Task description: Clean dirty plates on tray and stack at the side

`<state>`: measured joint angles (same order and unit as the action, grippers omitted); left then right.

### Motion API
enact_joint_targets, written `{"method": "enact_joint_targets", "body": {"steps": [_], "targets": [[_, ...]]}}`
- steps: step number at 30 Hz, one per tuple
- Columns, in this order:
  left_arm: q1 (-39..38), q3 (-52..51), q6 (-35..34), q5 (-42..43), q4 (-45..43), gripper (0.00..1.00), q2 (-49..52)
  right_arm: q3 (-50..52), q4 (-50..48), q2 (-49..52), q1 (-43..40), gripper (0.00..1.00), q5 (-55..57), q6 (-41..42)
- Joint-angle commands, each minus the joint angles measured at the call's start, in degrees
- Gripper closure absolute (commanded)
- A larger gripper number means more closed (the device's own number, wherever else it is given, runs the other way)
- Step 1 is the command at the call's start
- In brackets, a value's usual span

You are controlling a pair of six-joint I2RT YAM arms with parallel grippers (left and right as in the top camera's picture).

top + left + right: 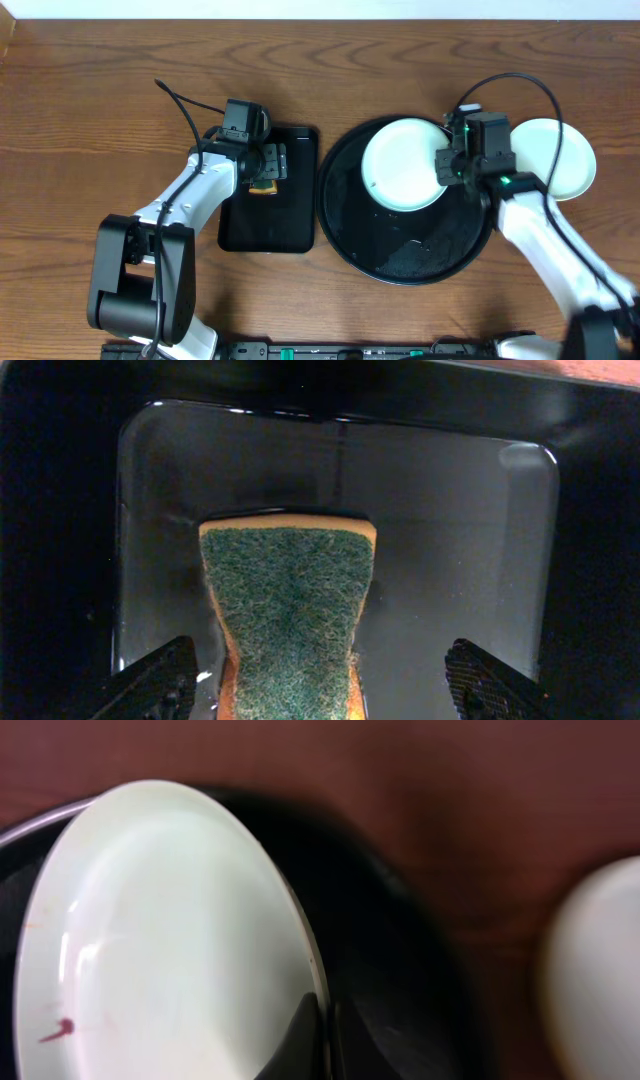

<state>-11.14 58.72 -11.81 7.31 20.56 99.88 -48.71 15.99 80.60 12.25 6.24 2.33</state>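
A pale mint-white plate (400, 165) sits over the far part of the round black tray (410, 255). My right gripper (447, 165) is shut on the plate's right rim. In the right wrist view the fingers (322, 1035) pinch the rim of this plate (170, 930), which carries a small reddish smear (57, 1030) and looks tilted above the tray (390, 960). A second pale plate (562, 160) lies on the wood right of the tray, partly hidden by my right arm, and also shows in the right wrist view (600, 980). I see no third plate on its own.
A smaller rectangular black tray (268, 225) lies left of the round tray. A green-topped sponge (288, 610) lies in it. My left gripper (320, 685) is open over it, one finger on each side of the sponge. Bare wood tabletop (80, 120) surrounds both trays.
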Motion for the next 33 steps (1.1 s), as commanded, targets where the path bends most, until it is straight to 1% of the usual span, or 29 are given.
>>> {"method": "enact_joint_targets", "body": {"steps": [1,3,6,8,10,13,16,17,21,22,23,24,28,29,30,31,32,33], "targets": [[-0.20,-0.50,0.31,-0.33,0.09,0.20,0.11,-0.37,1.64,-6.34,4.13,0.99,12.44,1.07],[-0.20,-0.50,0.28,-0.31,-0.09,0.20,0.11,-0.37,2.40,-9.09,7.04,0.99,17.14,1.53],[-0.20,-0.50,0.28,-0.33,-0.46,0.19,0.11,-0.35,3.52,-11.56,12.41,0.99,28.57,4.61],[-0.20,-0.50,0.28,-0.33,-0.52,0.20,0.11,-0.35,4.76,-11.80,15.93,0.99,36.92,9.35],[-0.20,-0.50,0.24,-0.33,-0.50,0.20,0.11,-0.24,6.40,-11.41,18.49,0.99,41.07,14.21],[-0.20,-0.55,-0.20,-0.33,-0.50,0.20,0.13,-0.24,9.11,-9.97,20.28,0.99,41.75,21.18],[-0.20,-0.94,-1.92,-0.35,-0.83,0.20,0.13,-0.24,11.10,-7.91,20.37,0.99,41.59,27.85],[-0.20,-1.31,-2.10,-0.33,-1.38,0.20,0.13,-0.24,11.13,-7.02,20.31,0.99,41.13,28.96],[-0.20,-4.37,-2.08,-1.05,-5.64,0.20,0.13,-0.24,10.51,-4.59,20.31,0.99,38.62,28.94],[-0.20,-4.96,-2.08,-1.57,-6.49,0.25,0.13,-0.24,10.38,-4.31,20.31,0.99,38.36,28.92],[-0.20,-5.62,-2.10,-2.34,-7.48,0.34,0.13,-0.24,10.34,-3.98,20.31,0.99,38.29,28.92],[-0.20,-6.01,-2.10,-2.71,-8.07,0.41,0.13,-0.24,10.19,-3.78,20.31,0.99,38.29,28.92],[-0.20,-6.64,-2.10,-2.69,-8.50,0.43,0.13,-0.24,10.12,-3.58,20.31,0.99,38.29,28.92],[-0.20,-6.82,-2.10,-2.67,-8.50,0.58,0.13,-0.24,10.01,-3.58,20.31,0.99,38.29,28.89],[-0.20,-7.02,-2.10,-2.69,-8.48,0.87,0.13,-0.24,9.94,-3.58,20.31,0.99,38.29,28.89],[-0.20,-7.26,-2.10,-2.69,-8.50,0.93,0.13,-0.24,9.94,-3.58,20.31,0.99,38.29,28.89],[-0.20,-7.37,-2.10,-2.67,-8.48,0.92,0.15,-0.24,9.94,-3.58,20.31,0.99,38.29,28.89],[-0.20,-7.43,-2.10,-2.67,-8.44,0.73,0.15,-0.24,9.94,-3.58,20.31,0.99,38.29,28.89]]}}
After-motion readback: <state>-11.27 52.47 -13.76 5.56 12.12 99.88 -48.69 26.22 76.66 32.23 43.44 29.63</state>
